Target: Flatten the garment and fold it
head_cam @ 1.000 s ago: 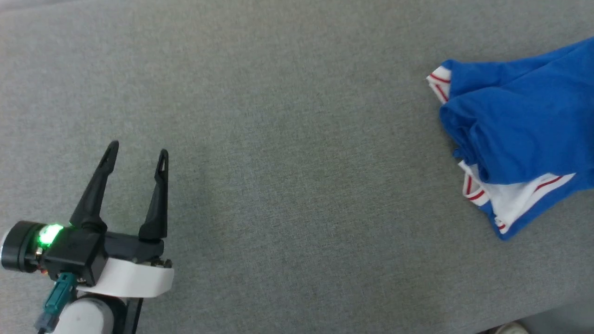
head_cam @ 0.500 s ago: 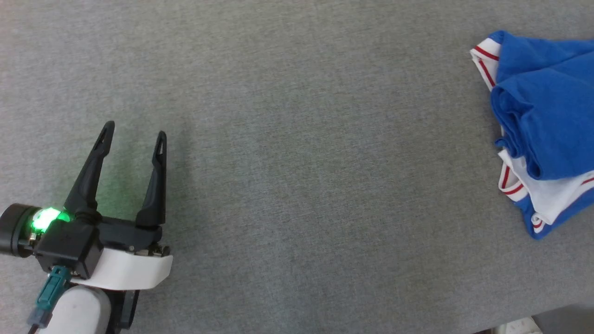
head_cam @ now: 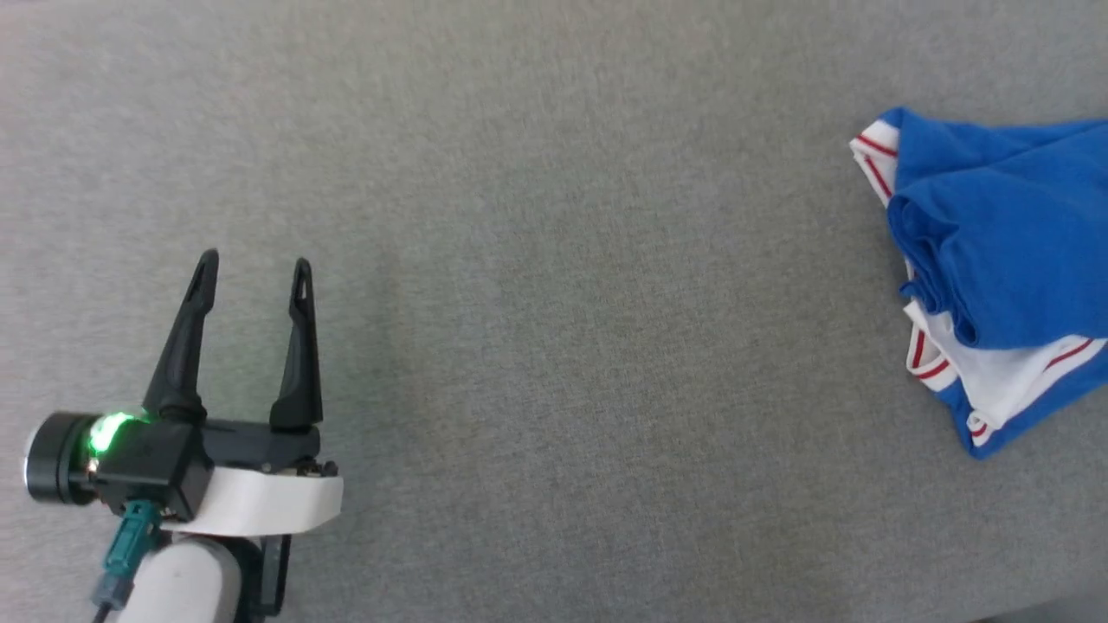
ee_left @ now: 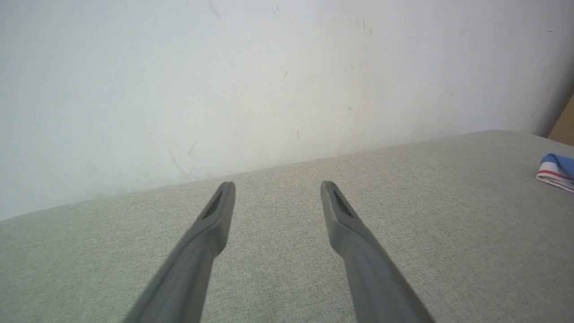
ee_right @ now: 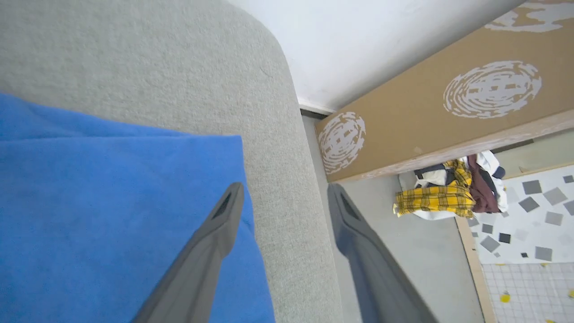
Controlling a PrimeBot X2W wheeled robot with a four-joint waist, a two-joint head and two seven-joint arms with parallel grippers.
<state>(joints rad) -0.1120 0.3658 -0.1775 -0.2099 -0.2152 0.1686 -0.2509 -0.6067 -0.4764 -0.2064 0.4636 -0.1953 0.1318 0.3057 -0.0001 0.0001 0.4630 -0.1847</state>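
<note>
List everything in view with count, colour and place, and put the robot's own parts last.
garment: one, royal blue with white, red-striped trim, bunched at the right of the head view.
padded surface: one, grey fabric, under the garment.
wall: one, white, behind the surface's far edge.
board: one, brown with white round prints, beside the surface's end.
clothes pile: one, yellow plaid with dark and white pieces, on the floor by the board.
mat: one, white with grey squares, beyond the pile.
left gripper: one, dark fingers, open, over bare surface, lower left of the head view.
right gripper: one, dark fingers, open, over the garment's edge.
</note>
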